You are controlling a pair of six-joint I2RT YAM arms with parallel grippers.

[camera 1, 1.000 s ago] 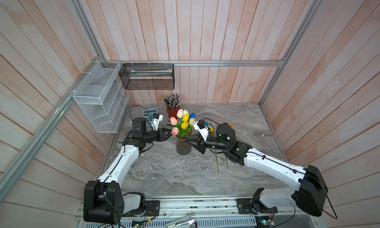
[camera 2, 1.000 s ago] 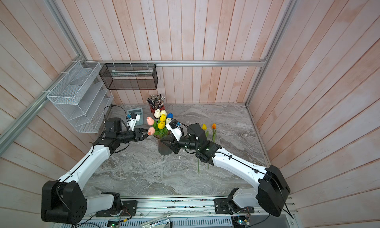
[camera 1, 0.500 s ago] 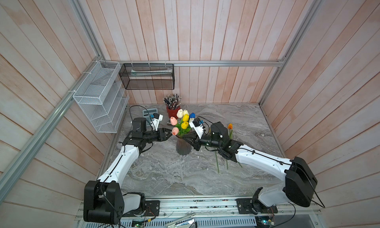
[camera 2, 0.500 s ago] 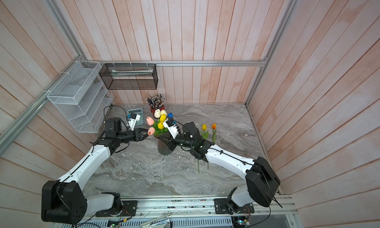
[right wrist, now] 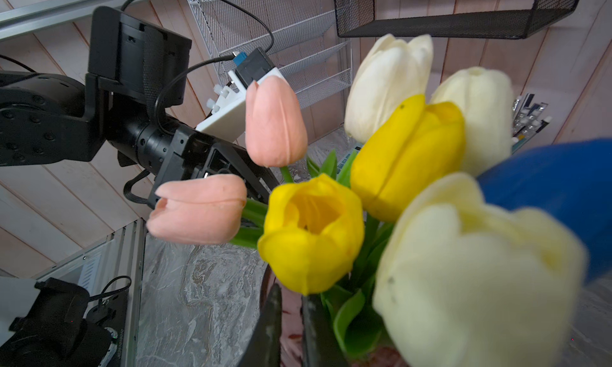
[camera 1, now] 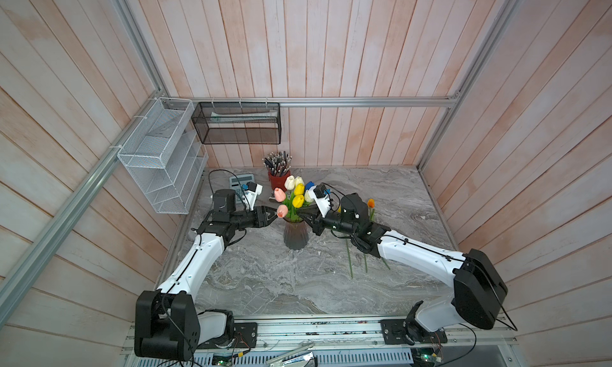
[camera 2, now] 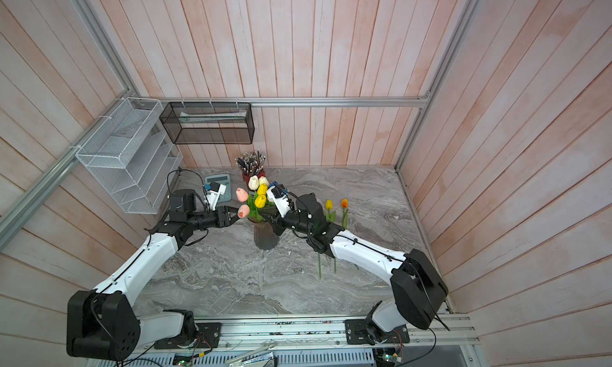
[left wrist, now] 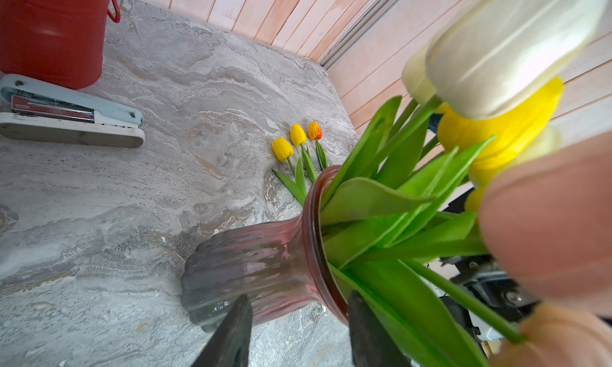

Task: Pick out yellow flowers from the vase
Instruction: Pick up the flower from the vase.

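Right claw [right wrist: 291,302] is sitting with its jaws drawn almost together, only a slit between them, right under one of two yellow tulips [right wrist: 311,233] at the rim of the vase [camera 1: 295,236]. Whether a stem is pinched, I cannot tell. Left claw [left wrist: 299,296] is hovering half open just beside the vase's opposite side, gripping nothing. Both yellow tulips are standing in the vase, stems roughly upright, heads pointing up among white tulips [right wrist: 390,84], pink tulips [right wrist: 275,120] and a blue tulip [right wrist: 556,190]. Three more yellow tulips, one orange-tinged, are lying side by side on the table [camera 1: 265,276], partly under the right arm [camera 1: 414,252]. Their stems are running toward the robot's base and their heads are pointing at the back wall [camera 1: 298,67].
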